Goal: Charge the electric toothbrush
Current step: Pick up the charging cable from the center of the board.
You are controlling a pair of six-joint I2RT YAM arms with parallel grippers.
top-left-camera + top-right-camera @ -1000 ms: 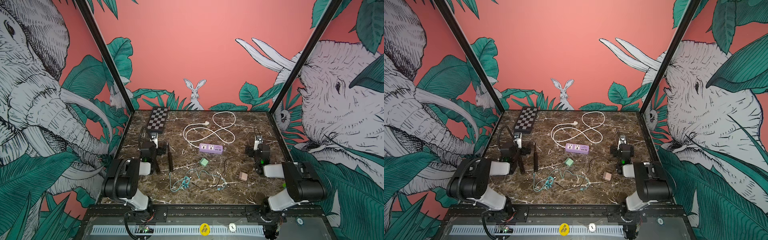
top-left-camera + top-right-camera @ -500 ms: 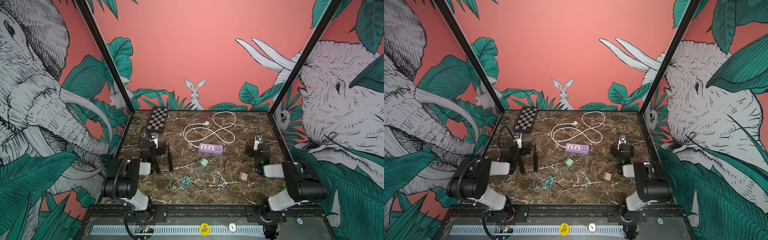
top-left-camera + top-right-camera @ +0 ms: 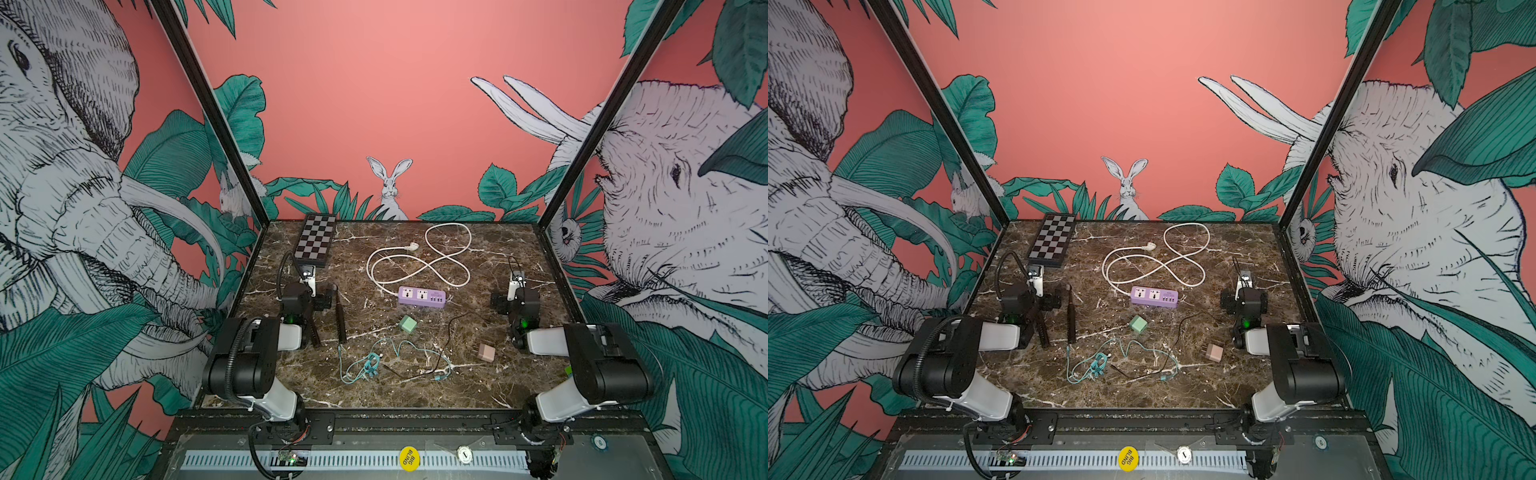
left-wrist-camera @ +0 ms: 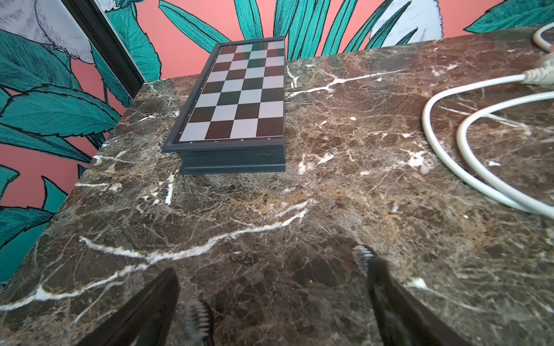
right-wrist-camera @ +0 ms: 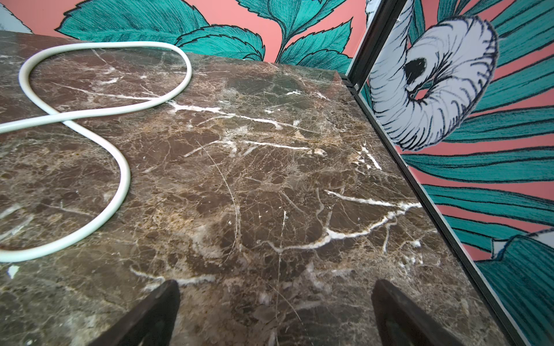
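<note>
- Zero change over the last second: both arms sit parked and nothing has shifted, so I'd say charging hasn't started.
- Teal cable, black cable, pink adapter and green adapter lie loose, unconnected.
- Left gripper is spread wide and empty; the black electric toothbrush lies flat just beside it.
- Right gripper is spread too, over bare marble.
- Purple power strip has nothing plugged in; its white cord loops behind it.
- Folded chessboard sits in the far-left corner.

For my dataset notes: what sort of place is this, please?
Likely a robot test booth: left arm and right arm mounted at a marble-look table, printed jungle wall panels around it, props like a power strip and chessboard.
</note>
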